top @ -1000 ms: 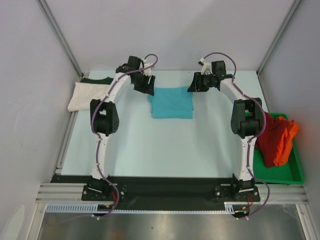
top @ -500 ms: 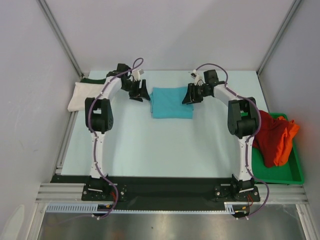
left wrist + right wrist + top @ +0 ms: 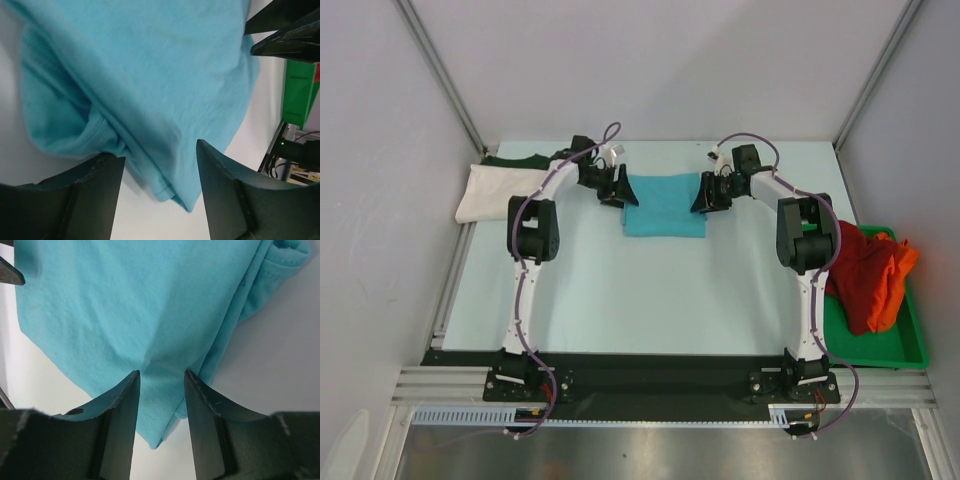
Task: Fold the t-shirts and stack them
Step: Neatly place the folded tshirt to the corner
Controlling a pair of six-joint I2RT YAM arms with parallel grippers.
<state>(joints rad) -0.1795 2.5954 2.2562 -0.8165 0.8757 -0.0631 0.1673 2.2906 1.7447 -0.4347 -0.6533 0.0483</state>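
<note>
Your left gripper (image 3: 160,187) stands spread wide, and the hem of the folded turquoise t-shirt (image 3: 150,75) lies loose between its fingers (image 3: 85,200). Your right gripper (image 3: 161,410) is parted more narrowly, with the same shirt's cloth puckered in the gap. Only the wrist views show you those gaps. From above, both grippers are dark shapes at the shirt's left and right edges, upper centre of the frame. The top view gives you the rest: a white t-shirt (image 3: 492,192) at upper left, a dark green t-shirt (image 3: 515,159) at its far edge, and a red t-shirt (image 3: 853,278) and an orange t-shirt (image 3: 899,268) heaped on the green tray (image 3: 882,348) at right. You count five shirts, two grippers, one tray.
</note>
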